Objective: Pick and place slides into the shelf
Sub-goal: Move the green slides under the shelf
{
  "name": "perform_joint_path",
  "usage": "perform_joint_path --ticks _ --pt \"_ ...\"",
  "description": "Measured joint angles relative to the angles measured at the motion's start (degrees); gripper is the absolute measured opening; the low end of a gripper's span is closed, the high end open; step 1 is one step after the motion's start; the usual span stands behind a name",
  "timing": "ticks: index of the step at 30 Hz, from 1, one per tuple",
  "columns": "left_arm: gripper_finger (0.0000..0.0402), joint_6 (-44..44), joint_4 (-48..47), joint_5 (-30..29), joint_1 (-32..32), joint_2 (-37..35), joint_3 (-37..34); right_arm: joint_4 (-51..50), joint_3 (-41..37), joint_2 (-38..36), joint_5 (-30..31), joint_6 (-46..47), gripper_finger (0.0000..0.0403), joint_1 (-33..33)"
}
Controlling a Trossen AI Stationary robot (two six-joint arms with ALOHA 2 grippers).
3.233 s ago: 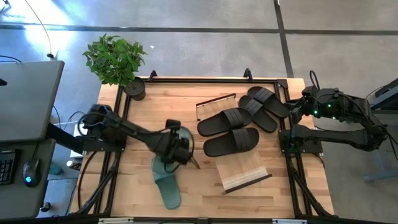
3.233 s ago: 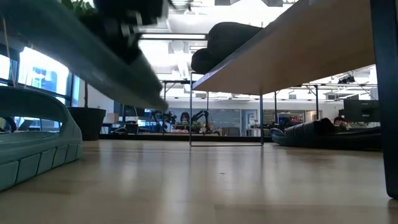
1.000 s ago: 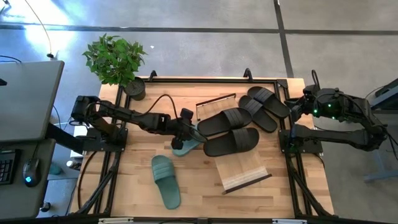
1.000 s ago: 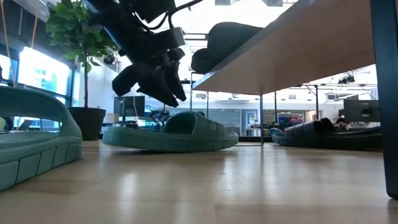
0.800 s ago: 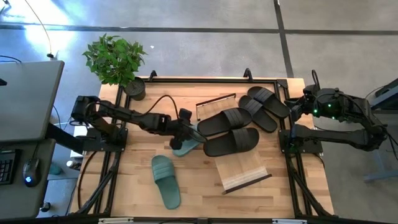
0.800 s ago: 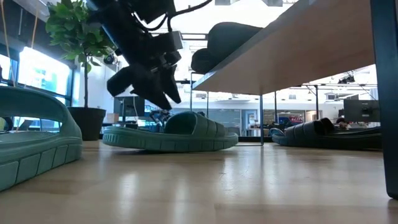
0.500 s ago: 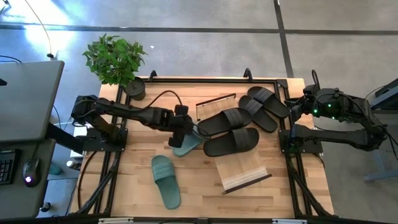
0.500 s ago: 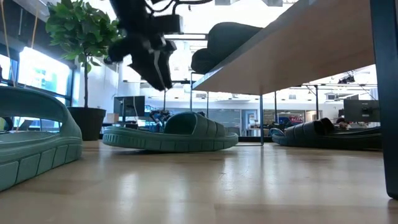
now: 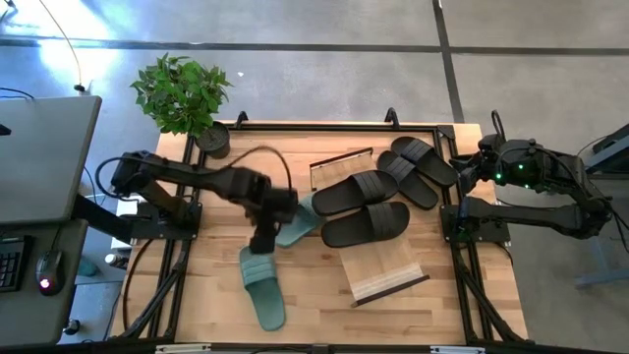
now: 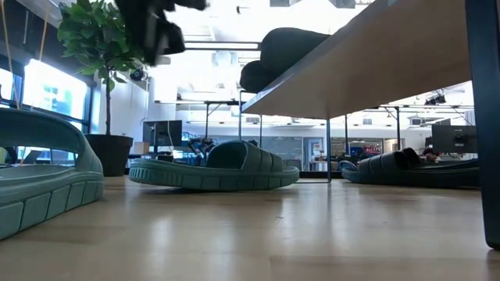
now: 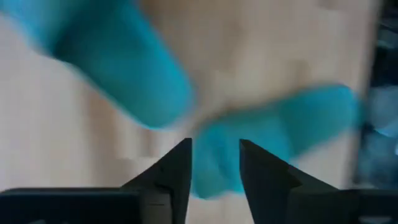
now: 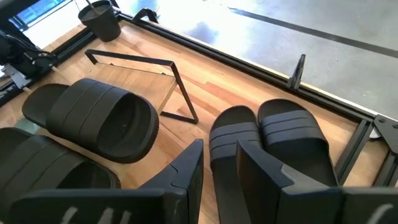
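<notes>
Left hand [image 9: 263, 239] empty, fingers apart, above table [image 9: 216, 295] between two green slides [image 9: 261, 286]; right hand [image 12: 217, 163] parked, slightly parted.

Your left hand [image 9: 263, 239] is smeared by motion in the high view, so you cannot read its finger gap there. In its wrist view the two green slides [image 11: 124, 68] are only blurred patches. In the low view the shelf [image 10: 367, 62] is cut off by the edge, and the near green slide [image 10: 43, 179] probably runs past it too.
</notes>
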Motion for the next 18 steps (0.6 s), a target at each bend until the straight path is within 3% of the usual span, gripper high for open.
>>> perform_joint_path --ticks 3,8,14,18 --pt "0.0089 -4.35 3.68 1.8 -3.94 0.0 -2.29 0.0 0.0 0.0 -0.04 -0.07 0.0087 0.0" --pt "0.0053 -14.64 11.26 -2.9 -8.76 0.0 -6.06 0.0 0.0 0.0 -0.02 -0.66 0.0087 -0.01" --pt "0.0006 -23.88 24.33 -4.68 -9.74 0.07 -11.98 0.0 0.0 0.0 -0.02 -2.84 0.0087 0.01" --pt "0.001 -27.86 24.03 -5.27 -9.64 1.25 -15.41 -0.02 0.0 0.02 -0.64 -2.84 0.0087 0.01"
